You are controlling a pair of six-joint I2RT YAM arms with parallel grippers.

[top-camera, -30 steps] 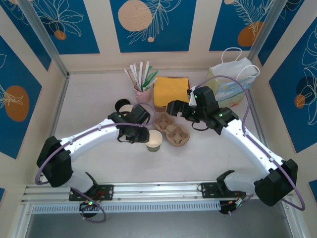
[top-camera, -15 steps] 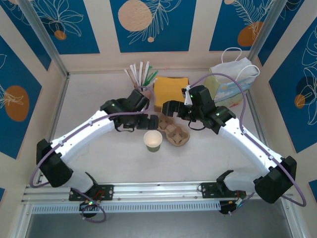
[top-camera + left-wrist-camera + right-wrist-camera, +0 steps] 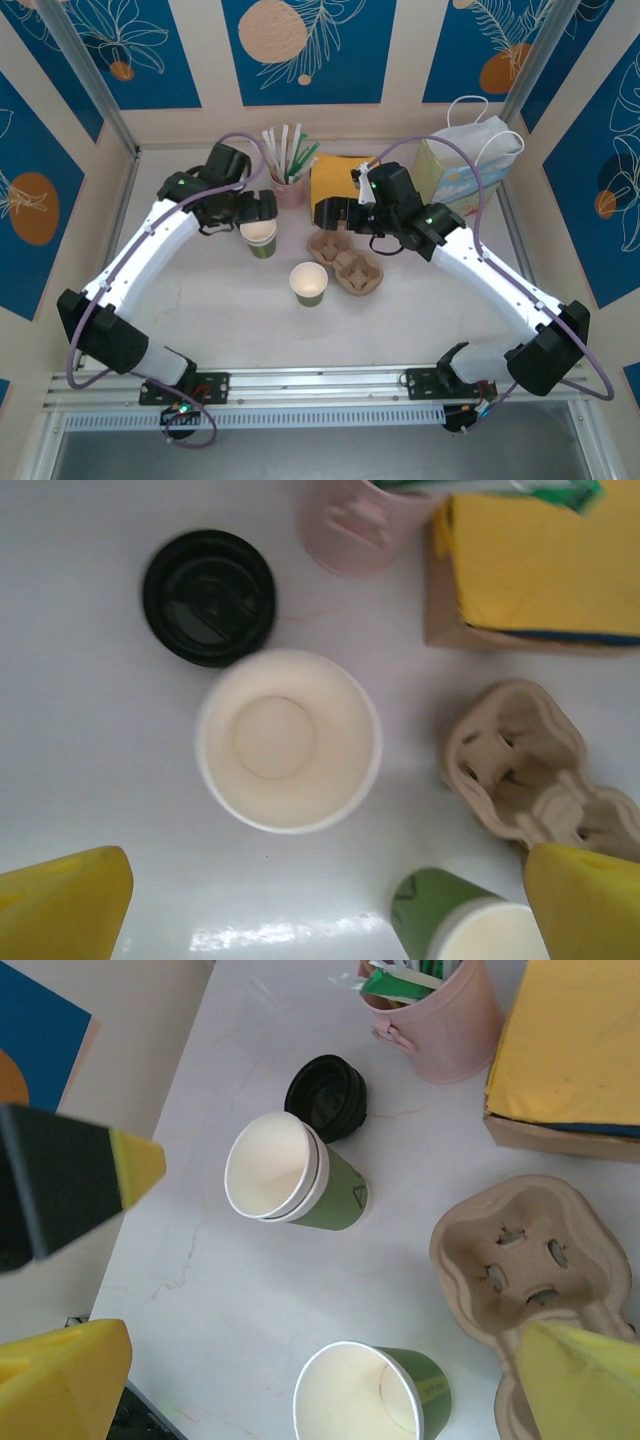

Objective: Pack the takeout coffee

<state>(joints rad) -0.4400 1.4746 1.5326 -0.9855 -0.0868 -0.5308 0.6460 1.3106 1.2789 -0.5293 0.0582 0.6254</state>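
Light fell bright and even from overhead in the top view, and the white bench (image 3: pixel 200 310) carried only soft, faint shadows under the arms (image 3: pixel 160 240). From the left wrist a pale streak of glare lay on the bench at the near edge, and the picture was slightly soft. The yellow fingertips (image 3: pixel 60 905) of the left end effector (image 3: pixel 325 910) were blurred in the near corners; the right end effector (image 3: pixel 320 1385) looked likewise, though the middle there was sharp

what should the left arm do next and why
Probably shift the open left gripper over the black lid and lower to grasp it: the lid lies loose beside the stacked cups, and the single cup by the carrier stands lidless.
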